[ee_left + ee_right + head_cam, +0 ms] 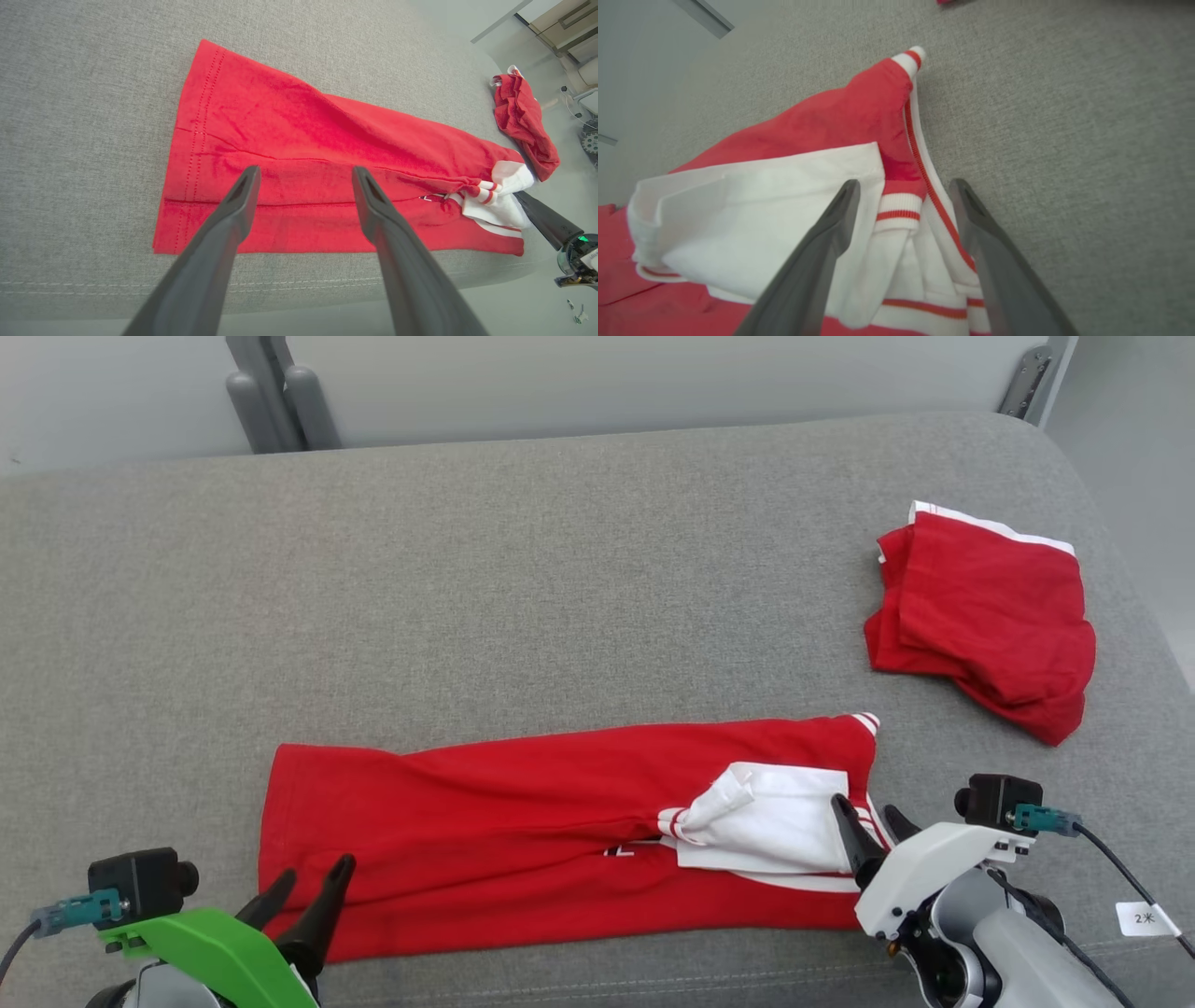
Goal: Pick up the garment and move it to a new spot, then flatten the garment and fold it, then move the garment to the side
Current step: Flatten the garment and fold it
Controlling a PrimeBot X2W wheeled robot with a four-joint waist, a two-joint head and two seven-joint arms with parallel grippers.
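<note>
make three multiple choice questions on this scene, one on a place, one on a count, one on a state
1. Where does the bundled red garment lie relative to the long red garment?
A. on top of it
B. apart from it, toward the cushion's far right
C. tucked under its left end

2. How many red garments lie on the grey cushion?
A. one
B. two
C. three

3. How do the left gripper and right gripper stand?
A. both open
B. left shut on cloth
C. right shut on cloth

Answers:
1 B, bare cushion separates the two.
2 B, the long one and the bundle.
3 A, both wrist views show the fingers spread, gripping nothing.
</note>
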